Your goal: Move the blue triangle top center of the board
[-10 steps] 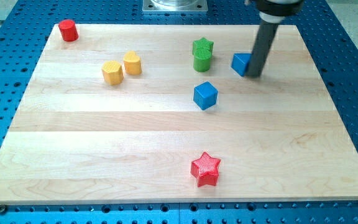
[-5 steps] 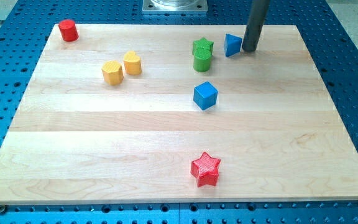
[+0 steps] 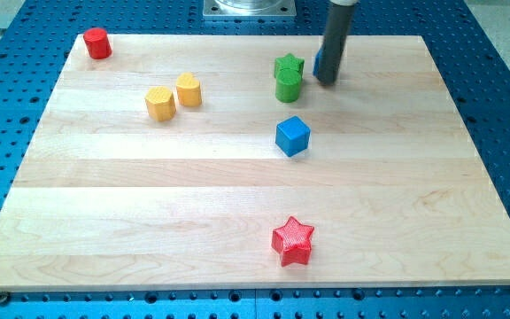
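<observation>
The blue triangle (image 3: 318, 63) lies near the board's top edge, right of centre, and is mostly hidden behind my rod. Only a thin blue sliver shows at the rod's left side. My tip (image 3: 327, 82) rests on the board right against the triangle's right side. A green star (image 3: 289, 67) sits on or just behind a green cylinder (image 3: 288, 88), a little to the left of the triangle.
A blue cube (image 3: 292, 136) sits below the green blocks. Two yellow blocks (image 3: 159, 103) (image 3: 189, 89) lie left of centre. A red cylinder (image 3: 97, 42) is at the top left corner. A red star (image 3: 292, 240) is near the bottom edge.
My rod has moved up and to the left, pushing the blue triangle up and left towards the green star. The rod now covers most of the triangle.
</observation>
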`<state>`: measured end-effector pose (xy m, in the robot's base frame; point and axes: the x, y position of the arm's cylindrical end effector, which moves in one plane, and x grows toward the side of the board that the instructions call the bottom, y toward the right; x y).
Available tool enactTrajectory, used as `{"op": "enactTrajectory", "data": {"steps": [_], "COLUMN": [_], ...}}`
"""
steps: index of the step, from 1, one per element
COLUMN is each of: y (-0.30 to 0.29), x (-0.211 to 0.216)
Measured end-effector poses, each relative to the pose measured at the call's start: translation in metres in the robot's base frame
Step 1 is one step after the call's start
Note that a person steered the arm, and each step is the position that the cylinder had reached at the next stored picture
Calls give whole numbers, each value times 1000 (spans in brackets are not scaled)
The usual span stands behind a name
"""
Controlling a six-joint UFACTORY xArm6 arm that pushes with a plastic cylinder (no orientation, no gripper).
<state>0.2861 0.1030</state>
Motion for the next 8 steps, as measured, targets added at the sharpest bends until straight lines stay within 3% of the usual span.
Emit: {"op": "enactTrajectory", "data": {"steps": [1,2,3,5,6,7,8], "y": [3,76,90,-64,-72,-31,-42], "x": [-8,-7,-35,-47,-37,6,24]}}
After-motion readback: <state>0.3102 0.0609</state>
